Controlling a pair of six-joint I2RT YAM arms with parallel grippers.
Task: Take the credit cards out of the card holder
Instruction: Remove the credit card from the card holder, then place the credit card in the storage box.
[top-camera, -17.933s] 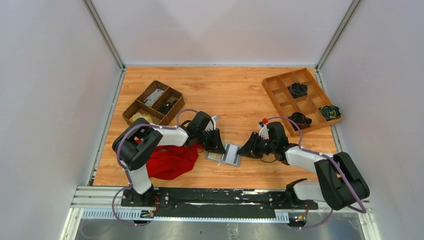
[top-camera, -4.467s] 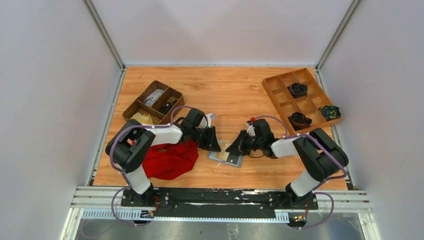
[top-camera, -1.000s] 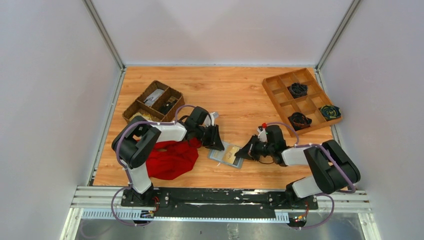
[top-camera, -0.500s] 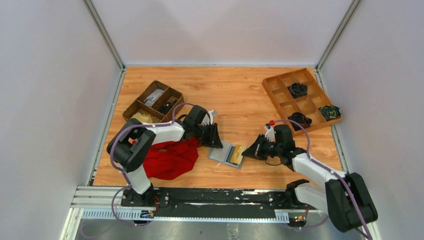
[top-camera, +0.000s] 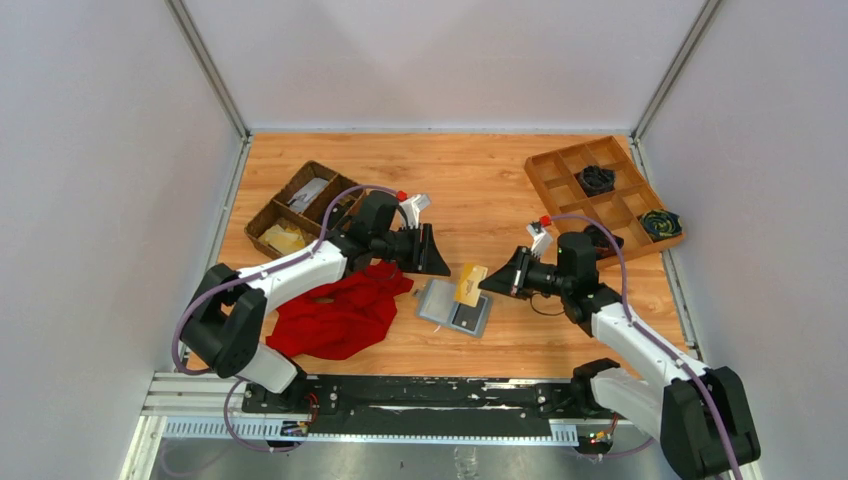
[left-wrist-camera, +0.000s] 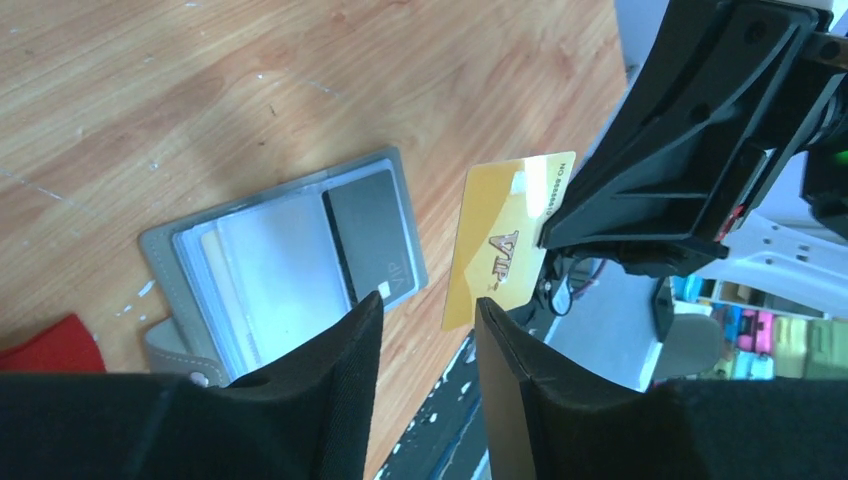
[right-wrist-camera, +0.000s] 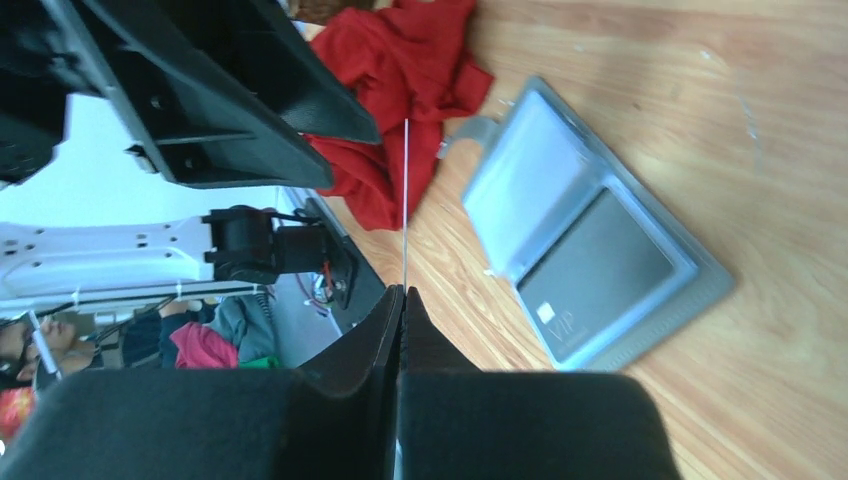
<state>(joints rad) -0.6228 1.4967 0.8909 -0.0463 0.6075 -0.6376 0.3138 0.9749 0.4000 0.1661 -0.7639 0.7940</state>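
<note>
The grey card holder (top-camera: 452, 308) lies open on the wooden table, with a dark grey credit card (left-wrist-camera: 374, 238) in its right half and pale cards under clear sleeves in its left half (left-wrist-camera: 268, 268). My right gripper (top-camera: 487, 283) is shut on one corner of a gold credit card (top-camera: 468, 284), holding it upright in the air just above the holder. In the right wrist view this card shows edge-on as a thin line (right-wrist-camera: 405, 190) running out of my right gripper (right-wrist-camera: 402, 292). My left gripper (top-camera: 437, 263) hovers left of the card, open and empty (left-wrist-camera: 428, 318).
A red cloth (top-camera: 338, 312) lies bunched left of the holder, under the left arm. A dark wicker basket (top-camera: 300, 205) stands at the back left. A wooden compartment tray (top-camera: 572, 198) with dark coiled items stands at the back right.
My right gripper has drawn the gold card out of the holder and lifted it upright. My left gripper has come off the holder, risen toward the back and opened wider.
</note>
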